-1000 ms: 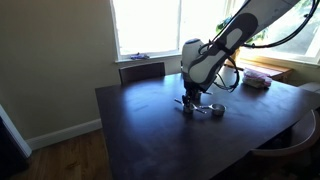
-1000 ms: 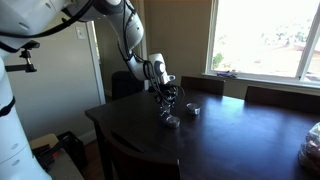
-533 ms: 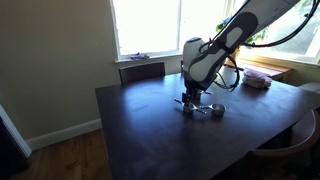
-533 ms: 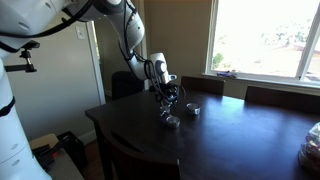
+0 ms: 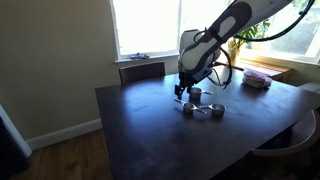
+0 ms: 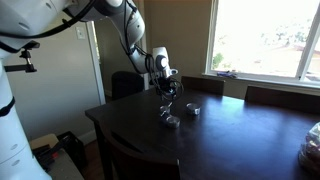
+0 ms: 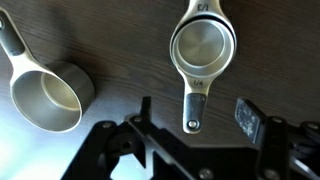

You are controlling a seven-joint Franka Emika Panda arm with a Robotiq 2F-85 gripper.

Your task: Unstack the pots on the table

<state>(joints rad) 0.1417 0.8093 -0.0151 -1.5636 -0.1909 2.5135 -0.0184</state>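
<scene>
Three small grey metal pots lie apart on the dark brown table [image 5: 140,125]. In the wrist view one pot [image 7: 45,98] is at the left, and another pot [image 7: 203,50] is at the top centre with its handle pointing towards the jaws. Its rim looks double; I cannot tell if another pot is nested in it. They show in both exterior views [image 5: 190,108] [image 5: 217,110] [image 6: 171,120] [image 6: 193,110]. My gripper [image 7: 195,118] hangs open and empty a little above them, its fingers either side of the handle tip. It also shows in both exterior views [image 5: 183,92] [image 6: 168,95].
A pinkish folded item [image 5: 256,80] lies at the far side of the table near the window. Chairs stand at the table's edges [image 5: 141,70] [image 6: 203,85] [image 6: 280,97]. A bagged item [image 6: 311,150] sits at one table corner.
The gripper has lifted up and away from the pots, which stay on the table. It was low over them before; now it hangs clear above them.
</scene>
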